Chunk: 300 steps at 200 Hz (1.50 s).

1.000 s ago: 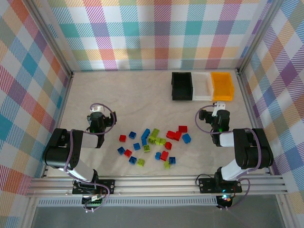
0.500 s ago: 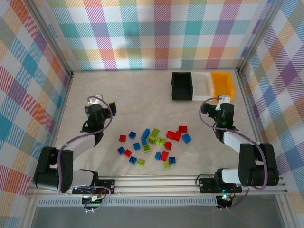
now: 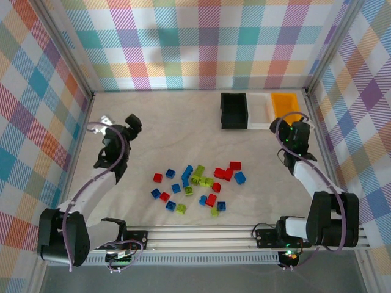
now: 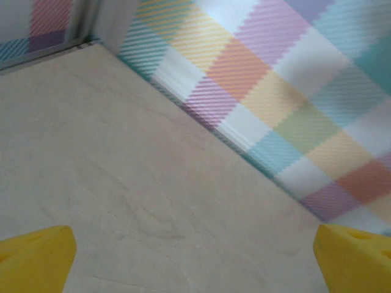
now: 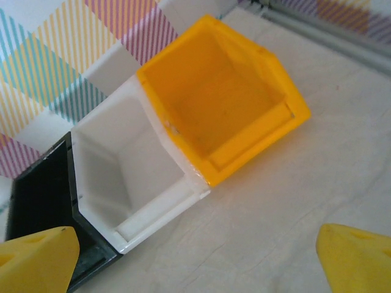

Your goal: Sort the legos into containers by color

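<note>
I have two grippers, and both stand wide open, holding nothing. My left gripper [image 3: 118, 122] hangs over bare counter [image 3: 183, 128] at the left of the top view, close to the plaid side wall [image 3: 36, 122]. In my left wrist view its two yellow fingertips [image 4: 33, 259] sit in the bottom corners, with only pale counter and the foot of the wall between them. My right gripper [image 3: 292, 121] is at the upper right of the top view, just at the near edge of the orange bin [image 3: 284, 102]. My right wrist view looks down into the three containers, which touch side by side in a row: the orange bin [image 5: 244, 165] uppermost, the white bin [image 5: 159, 210] in the middle, and the black bin [image 5: 36, 201] at the lower left. All three are bare inside as far as I see. The legos [image 3: 208, 182] lie loose on the counter in the lower middle of the top view, well apart from the bins and from both grippers. I count about twenty-two: roughly seven red, nine blue and six yellow-green. Several touch, so I cannot be sure of those counts.
</note>
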{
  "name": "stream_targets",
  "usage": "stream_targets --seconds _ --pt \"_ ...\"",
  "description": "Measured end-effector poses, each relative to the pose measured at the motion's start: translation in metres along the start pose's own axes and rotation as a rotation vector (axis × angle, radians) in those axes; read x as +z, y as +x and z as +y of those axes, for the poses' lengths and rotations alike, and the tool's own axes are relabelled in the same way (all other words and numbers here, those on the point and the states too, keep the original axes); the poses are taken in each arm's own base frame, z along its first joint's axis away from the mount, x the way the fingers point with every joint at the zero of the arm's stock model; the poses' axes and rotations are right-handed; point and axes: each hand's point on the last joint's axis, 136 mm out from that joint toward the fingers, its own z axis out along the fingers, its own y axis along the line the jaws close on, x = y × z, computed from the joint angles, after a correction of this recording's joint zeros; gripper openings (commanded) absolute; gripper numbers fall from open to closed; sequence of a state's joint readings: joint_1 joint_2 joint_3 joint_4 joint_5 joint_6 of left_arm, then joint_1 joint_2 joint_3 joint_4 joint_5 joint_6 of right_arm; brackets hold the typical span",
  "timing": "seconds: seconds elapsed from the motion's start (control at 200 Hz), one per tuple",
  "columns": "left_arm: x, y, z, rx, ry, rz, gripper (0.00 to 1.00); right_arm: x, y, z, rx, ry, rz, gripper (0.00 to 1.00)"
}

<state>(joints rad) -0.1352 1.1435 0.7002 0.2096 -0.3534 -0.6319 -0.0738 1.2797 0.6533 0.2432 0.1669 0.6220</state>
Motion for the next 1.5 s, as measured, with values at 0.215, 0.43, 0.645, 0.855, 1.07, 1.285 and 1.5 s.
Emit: stream_targets --seconds 0.215,0.43,0.645,0.855,1.07,1.285,1.5 --pt "-0.001 -0.01 0.001 -0.102 -0.029 0.047 1.0 0.007 0.023 0.028 0.012 -0.113 0.149 1.0" --pt "0.009 0.033 -0.006 -0.044 -0.072 0.271 0.92 0.012 0.04 0.157 -0.23 -0.323 0.285 1.0" --pt "0.005 0.082 -0.016 0.009 -0.087 0.466 0.93 0.048 0.101 0.222 -0.368 -0.36 0.46 0.99" --pt "0.0 0.11 -0.005 0.011 -0.118 0.569 0.95 0.101 0.147 0.206 -0.4 -0.217 0.59 0.99" --pt "-0.008 0.117 -0.008 0.026 -0.109 0.592 0.96 0.124 0.167 0.227 -0.433 -0.222 0.64 0.96" --pt "-0.012 0.115 -0.009 0.029 -0.109 0.589 0.97 0.111 0.198 0.253 -0.453 -0.292 0.707 0.94" --pt "-0.018 0.104 0.0 0.044 -0.148 0.551 0.97 0.081 0.245 0.279 -0.438 -0.375 0.778 0.94"
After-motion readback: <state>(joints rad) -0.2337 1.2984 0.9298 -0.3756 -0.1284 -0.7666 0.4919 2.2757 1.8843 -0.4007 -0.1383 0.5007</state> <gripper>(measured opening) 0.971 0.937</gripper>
